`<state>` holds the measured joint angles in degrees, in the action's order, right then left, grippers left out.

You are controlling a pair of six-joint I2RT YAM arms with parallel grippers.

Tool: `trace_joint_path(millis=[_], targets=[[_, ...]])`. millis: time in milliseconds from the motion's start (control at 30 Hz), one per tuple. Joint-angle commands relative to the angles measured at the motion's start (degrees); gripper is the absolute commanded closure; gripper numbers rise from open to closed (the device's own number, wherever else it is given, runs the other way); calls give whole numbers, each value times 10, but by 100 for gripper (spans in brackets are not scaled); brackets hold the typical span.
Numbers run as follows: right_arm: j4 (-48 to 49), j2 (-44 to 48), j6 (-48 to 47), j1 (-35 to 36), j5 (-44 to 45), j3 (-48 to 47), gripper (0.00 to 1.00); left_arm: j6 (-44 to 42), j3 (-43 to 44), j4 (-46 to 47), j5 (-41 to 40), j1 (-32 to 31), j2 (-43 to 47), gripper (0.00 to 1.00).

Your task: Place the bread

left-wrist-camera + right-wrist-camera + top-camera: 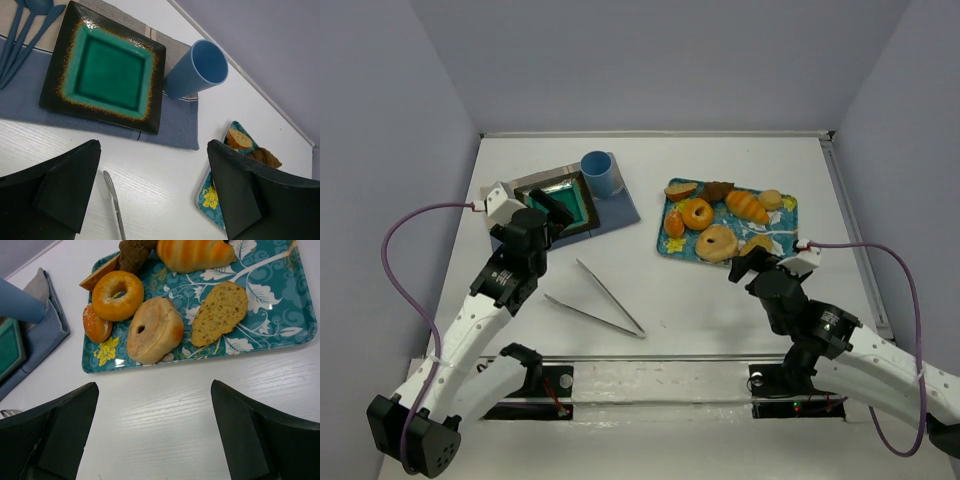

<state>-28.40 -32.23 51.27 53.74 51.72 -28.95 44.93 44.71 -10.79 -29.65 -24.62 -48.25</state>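
The golden-orange ring bread (697, 213) lies on the teal patterned tray (782, 228) at the right, next to a paler beige ring bread (718, 242). In the right wrist view the orange ring (118, 295) lies on the tray's (280, 305) left part, with the beige ring (154, 330) in front of it. My right gripper (752, 262) is open and empty just before the tray's near edge; it also shows in the right wrist view (154, 385). My left gripper (548, 208) is open and empty over the near edge of the green square plate (111, 75), its jaws wide (152, 145).
A blue cup (601, 174) stands to the right of the plate on a blue placemat (170, 125). Blue cutlery (25, 25) lies left of the plate. Metal tongs (600, 300) lie in the table's middle. A croissant (192, 254), a flat slice (220, 312) and other breads share the tray.
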Motion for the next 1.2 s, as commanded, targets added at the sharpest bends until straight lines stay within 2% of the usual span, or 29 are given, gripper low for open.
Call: trace_joint_path(millis=[0, 300, 333, 367, 433, 467, 500, 567, 600, 633, 733, 800, 900, 1033, 1167], targets=[[12, -17, 3, 3, 32, -48, 0, 24, 8, -11, -28, 10, 8, 1], [81, 42, -80, 3, -43, -16, 0, 12, 11, -13, -19, 11, 3, 1], [95, 49, -92, 3, -72, -15, 0, 4, 6, -4, -12, 11, 4, 1], [146, 59, -153, 3, -97, -10, 0, 3, 5, 1, -1, 11, 6, 1], [197, 51, -216, 3, -193, -4, 0, -8, 7, 3, 12, 11, 5, 1], [221, 11, -251, 3, -218, -15, 0, -10, 10, 1, 20, 11, 4, 1], [222, -24, -270, 3, -278, -28, 0, -12, 13, -4, 22, 11, 3, 1], [211, -116, -296, 3, -338, -67, 0, -10, 18, -20, 20, 11, 7, 1], [205, -216, -326, 8, -375, -112, 0, -9, 17, -23, 14, 11, 10, 1], [208, -263, -337, 8, -451, -133, 0, -8, 8, -21, 13, 12, 12, 1], [299, -391, -400, 49, -571, -171, 0, -19, -6, -6, 25, 12, 24, 1], [329, -435, -461, 80, -582, -188, 0, -20, -10, -6, 28, 12, 26, 1], [322, -512, -506, 124, -573, -227, 0, -20, -12, -7, 28, 13, 26, 1], [306, -602, -537, 163, -553, -271, 0, -23, -14, -5, 23, 15, 22, 1], [290, -642, -543, 169, -541, -292, 0, -26, -11, -4, 26, 16, 14, 1]])
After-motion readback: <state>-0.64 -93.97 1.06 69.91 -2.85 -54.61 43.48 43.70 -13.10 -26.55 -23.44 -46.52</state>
